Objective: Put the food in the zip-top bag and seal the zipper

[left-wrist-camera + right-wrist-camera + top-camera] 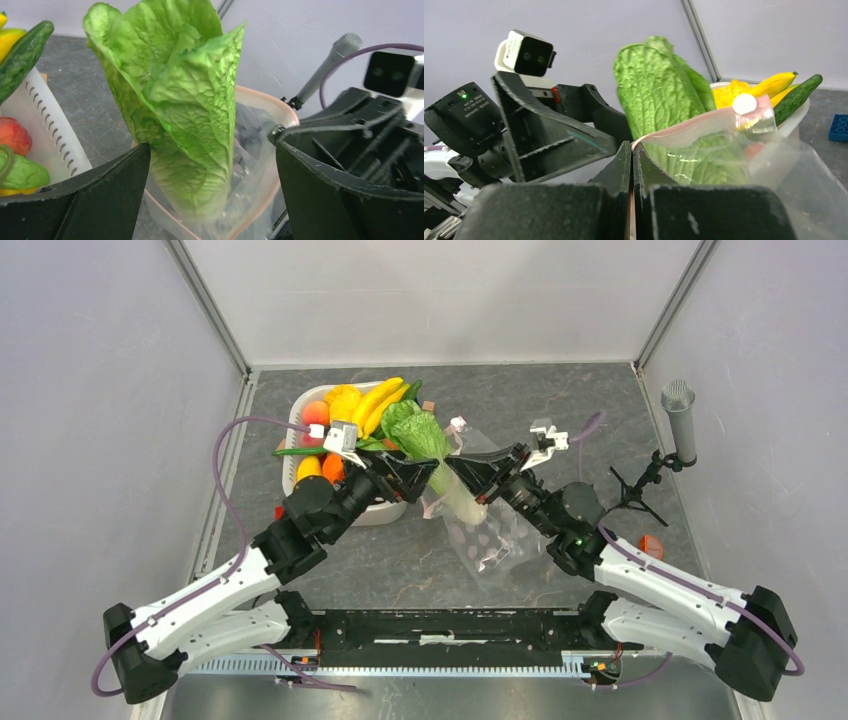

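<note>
Bag (495, 540) hangs from right gripper (632, 150), mouth lifted toward left gripper (212, 145). Cabbage (185, 100) stands stalk-down in bag mouth, between left fingers, leaves poking out above. Left jaws spread wide, clamping nothing. Right jaws pinched shut on zipper (684, 126) rim. To do well: press leaf top straight down, centred, right grip steady, leaves clear of strip.

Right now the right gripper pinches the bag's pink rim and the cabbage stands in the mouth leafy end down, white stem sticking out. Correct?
Wrong about the cabbage's direction. The top external view shows the napa cabbage with its white stem inside the zip-top bag and its green leafy end sticking out. The right gripper does pinch the pink zipper.
</note>
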### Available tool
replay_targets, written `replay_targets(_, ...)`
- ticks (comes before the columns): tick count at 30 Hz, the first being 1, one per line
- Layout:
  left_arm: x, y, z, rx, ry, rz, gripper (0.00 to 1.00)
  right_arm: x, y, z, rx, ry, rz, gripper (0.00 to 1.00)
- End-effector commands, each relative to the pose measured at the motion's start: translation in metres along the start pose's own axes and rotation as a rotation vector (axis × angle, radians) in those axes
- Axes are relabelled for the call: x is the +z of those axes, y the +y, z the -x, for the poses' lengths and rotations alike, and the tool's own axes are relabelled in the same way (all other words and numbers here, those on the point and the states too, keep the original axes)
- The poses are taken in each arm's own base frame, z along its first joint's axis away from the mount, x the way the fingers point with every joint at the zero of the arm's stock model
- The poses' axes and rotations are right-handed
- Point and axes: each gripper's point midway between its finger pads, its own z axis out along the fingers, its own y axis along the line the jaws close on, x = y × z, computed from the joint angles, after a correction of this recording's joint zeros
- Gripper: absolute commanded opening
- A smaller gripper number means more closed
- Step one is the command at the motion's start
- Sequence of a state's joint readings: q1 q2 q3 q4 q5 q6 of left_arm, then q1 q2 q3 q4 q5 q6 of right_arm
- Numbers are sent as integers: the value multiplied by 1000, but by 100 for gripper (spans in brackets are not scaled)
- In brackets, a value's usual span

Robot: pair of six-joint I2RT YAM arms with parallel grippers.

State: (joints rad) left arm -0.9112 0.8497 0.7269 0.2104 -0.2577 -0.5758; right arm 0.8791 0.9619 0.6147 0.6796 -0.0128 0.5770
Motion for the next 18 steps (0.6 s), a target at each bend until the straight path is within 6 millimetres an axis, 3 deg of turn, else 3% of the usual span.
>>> replay_targets(1, -9, -19, 9, 140, 65, -87, 100, -11, 14, 17, 61, -67, 113, 0)
replay_targets(3, -10, -20, 9, 165, 89, -91, 100, -22, 23, 32, 103, -145, 196, 0)
replay_targets(9, -24, -22, 8, 195, 88, -135, 100, -40, 30, 51, 210, -227, 323, 0)
replay_targets(13, -46, -38, 18, 225, 94, -225, 100, -44, 18, 49, 288, -232, 342, 0)
replay_targets(18, -59, -19, 8, 239, 162, -147, 100, -39, 10, 41, 275, -199, 305, 0)
